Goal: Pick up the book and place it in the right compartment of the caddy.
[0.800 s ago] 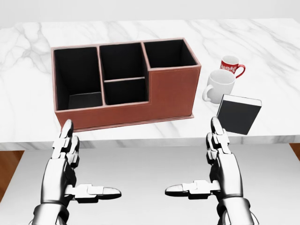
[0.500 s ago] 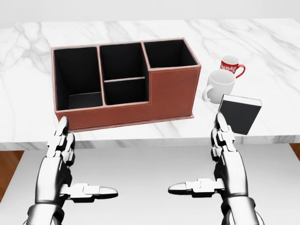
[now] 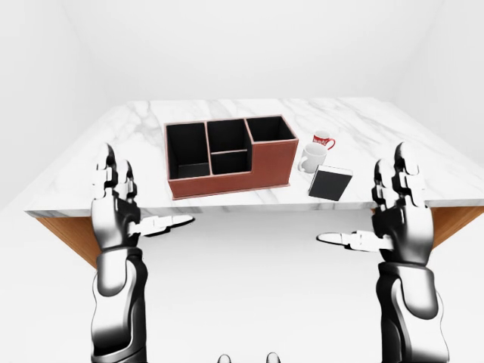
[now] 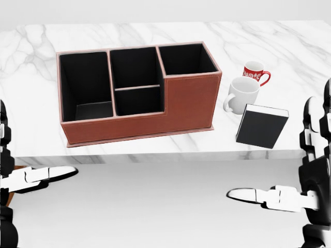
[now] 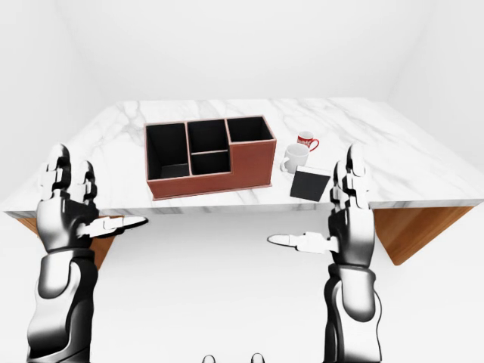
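Hands [image 3: 399, 215] were both spread, empty, so right one needed to reach the book [image 4: 261, 125] right of caddy [image 4: 138, 90].

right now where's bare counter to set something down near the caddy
Bare marble lies left of the caddy in the head view, along the strip above it, and at the far right of the counter. It is crowded right of the caddy, where the white mug, red mug and book cluster.
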Controlling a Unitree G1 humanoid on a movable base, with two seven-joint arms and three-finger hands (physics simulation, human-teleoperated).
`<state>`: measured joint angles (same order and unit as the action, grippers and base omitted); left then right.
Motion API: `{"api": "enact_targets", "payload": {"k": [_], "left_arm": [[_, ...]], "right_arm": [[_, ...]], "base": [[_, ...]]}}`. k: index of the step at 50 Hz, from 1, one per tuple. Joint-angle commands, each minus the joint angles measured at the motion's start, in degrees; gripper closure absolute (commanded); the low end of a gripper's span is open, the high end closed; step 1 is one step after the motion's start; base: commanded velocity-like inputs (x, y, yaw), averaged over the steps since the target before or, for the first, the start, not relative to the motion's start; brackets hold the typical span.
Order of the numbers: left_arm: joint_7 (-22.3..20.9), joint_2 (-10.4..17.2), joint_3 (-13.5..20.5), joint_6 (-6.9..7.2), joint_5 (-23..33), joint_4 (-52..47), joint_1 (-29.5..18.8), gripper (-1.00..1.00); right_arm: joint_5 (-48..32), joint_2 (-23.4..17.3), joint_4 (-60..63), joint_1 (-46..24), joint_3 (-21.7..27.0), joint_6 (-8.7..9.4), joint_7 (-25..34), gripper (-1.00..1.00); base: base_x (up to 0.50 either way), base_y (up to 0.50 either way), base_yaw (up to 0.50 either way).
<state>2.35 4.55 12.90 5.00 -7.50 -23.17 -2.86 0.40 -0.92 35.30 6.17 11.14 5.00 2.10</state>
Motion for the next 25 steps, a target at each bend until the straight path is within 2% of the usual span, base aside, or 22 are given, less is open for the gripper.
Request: {"api": "enact_targets", "payload": {"k": [1, 10, 18, 25], "left_arm": [[3.6, 1.3, 4.1, 0.0, -4.7, -4.3, -1.0, -1.0], [5.7, 1.9, 5.2, 0.0, -5.8, -4.1, -1.2, -1.0], [5.9, 2.1, 5.0, 0.0, -5.5, -2.8, -1.3, -1.0], [5.7, 2.1, 4.9, 0.0, -5.6, -2.7, -1.2, -1.0]], "right_arm": [[1.7, 0.8, 8.1, 2.5, 4.7, 0.0, 1.8, -1.0], [2.1, 1.4, 8.3, 3.3, 6.6, 0.0, 2.8, -1.0], [1.3, 1.9, 4.3, 4.0, 5.4, 0.0, 3.2, -1.0], [1.1, 1.3, 6.4, 3.5, 5.2, 0.0, 3.1, -1.0]], "base": [[0.0, 0.0, 0.0], [0.0, 0.0, 0.0], [0.0, 0.0, 0.0], [0.0, 0.0, 0.0]]}}
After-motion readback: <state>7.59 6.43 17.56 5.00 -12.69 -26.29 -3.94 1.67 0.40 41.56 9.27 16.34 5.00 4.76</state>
